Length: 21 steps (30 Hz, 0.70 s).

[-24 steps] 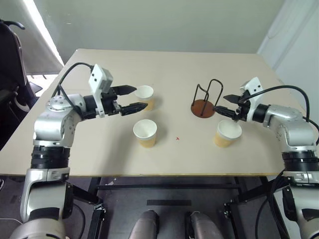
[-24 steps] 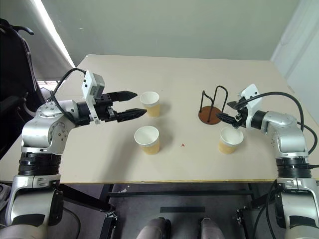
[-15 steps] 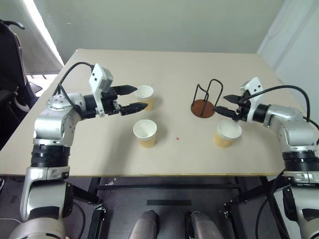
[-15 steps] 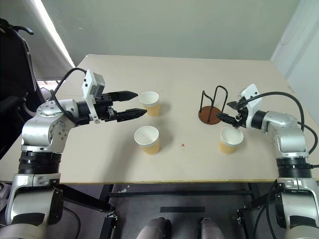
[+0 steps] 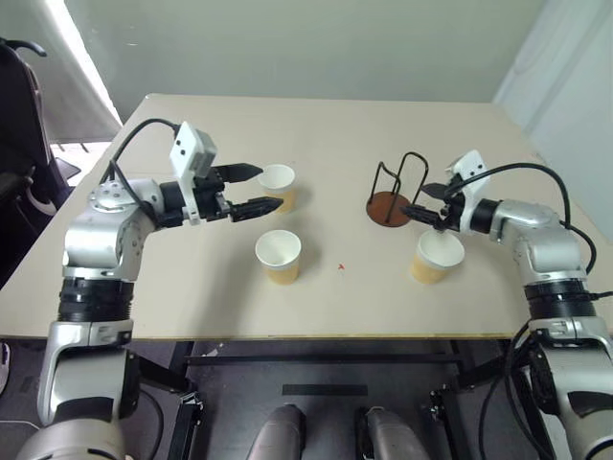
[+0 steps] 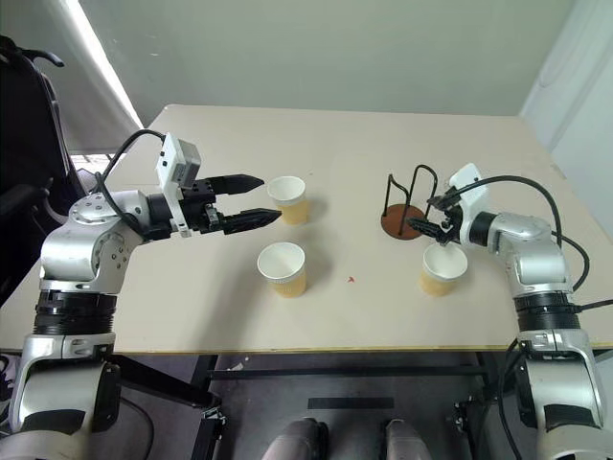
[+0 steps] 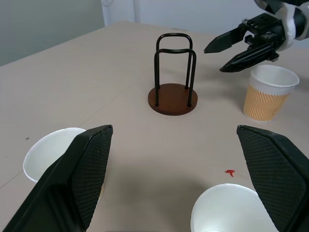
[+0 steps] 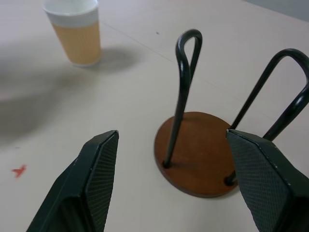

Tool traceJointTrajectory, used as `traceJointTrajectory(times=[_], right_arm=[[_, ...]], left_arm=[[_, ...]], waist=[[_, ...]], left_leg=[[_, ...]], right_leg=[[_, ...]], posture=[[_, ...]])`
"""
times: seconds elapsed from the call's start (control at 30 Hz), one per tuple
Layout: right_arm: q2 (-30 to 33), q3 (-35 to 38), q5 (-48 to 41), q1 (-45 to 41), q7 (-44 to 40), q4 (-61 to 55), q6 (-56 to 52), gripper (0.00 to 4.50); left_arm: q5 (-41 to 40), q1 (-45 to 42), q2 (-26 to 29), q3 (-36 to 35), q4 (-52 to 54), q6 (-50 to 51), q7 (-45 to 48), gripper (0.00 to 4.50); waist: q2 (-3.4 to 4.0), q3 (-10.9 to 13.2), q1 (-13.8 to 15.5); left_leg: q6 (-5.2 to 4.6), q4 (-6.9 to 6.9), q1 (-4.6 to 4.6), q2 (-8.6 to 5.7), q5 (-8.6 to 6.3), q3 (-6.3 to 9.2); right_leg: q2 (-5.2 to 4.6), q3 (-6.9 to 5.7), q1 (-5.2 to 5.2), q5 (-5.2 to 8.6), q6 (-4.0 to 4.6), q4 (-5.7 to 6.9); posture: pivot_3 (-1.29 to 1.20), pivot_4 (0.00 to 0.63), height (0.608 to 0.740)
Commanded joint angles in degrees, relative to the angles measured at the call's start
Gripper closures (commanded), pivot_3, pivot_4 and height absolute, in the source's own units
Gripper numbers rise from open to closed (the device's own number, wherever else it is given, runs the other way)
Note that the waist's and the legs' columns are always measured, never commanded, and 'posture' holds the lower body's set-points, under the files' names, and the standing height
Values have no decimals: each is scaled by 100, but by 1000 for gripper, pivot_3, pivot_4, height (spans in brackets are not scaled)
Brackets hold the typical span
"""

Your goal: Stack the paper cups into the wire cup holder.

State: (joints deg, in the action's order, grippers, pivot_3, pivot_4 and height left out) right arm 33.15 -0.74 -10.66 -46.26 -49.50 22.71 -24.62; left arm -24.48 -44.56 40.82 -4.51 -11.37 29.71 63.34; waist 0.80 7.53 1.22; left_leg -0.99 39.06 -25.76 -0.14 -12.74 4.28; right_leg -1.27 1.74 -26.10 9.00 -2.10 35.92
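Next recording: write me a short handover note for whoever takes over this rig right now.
Left gripper: jaws open, empty, beside the far-left paper cup.
Right gripper: jaws open, empty, above the right paper cup, next to the wire cup holder.
A third paper cup stands near the table's middle-left.
Done: nothing; the holder is empty and all three cups stand upright, apart.
Left: grasp each cup and stack it in the holder.

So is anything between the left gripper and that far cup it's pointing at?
Nothing visible. The left gripper is open beside the far paper cup, with only bare table around them.
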Motion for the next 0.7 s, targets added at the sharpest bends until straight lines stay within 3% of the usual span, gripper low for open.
traceJointTrajectory(times=[0.03, 0.7], right_arm=[[-141, -144, 273, -272, 200, 305, 347, 921], [-589, -229, 757, -988, 560, 1227, 880, 921]], left_arm=[[-17, -118, 78, -94, 113, -57, -30, 93], [-58, -44, 123, -120, 184, -44, -122, 93]], waist=[[0, 0, -5], [0, 0, -3]], left_leg=[[0, 0, 1, 0, 0, 0], [3, -2, -7, 0, -1, 1]], right_leg=[[0, 0, 0, 0, 0, 1], [0, -2, -9, 4, 8, 4]], posture=[[0, 150, 740], [0, 150, 740]])
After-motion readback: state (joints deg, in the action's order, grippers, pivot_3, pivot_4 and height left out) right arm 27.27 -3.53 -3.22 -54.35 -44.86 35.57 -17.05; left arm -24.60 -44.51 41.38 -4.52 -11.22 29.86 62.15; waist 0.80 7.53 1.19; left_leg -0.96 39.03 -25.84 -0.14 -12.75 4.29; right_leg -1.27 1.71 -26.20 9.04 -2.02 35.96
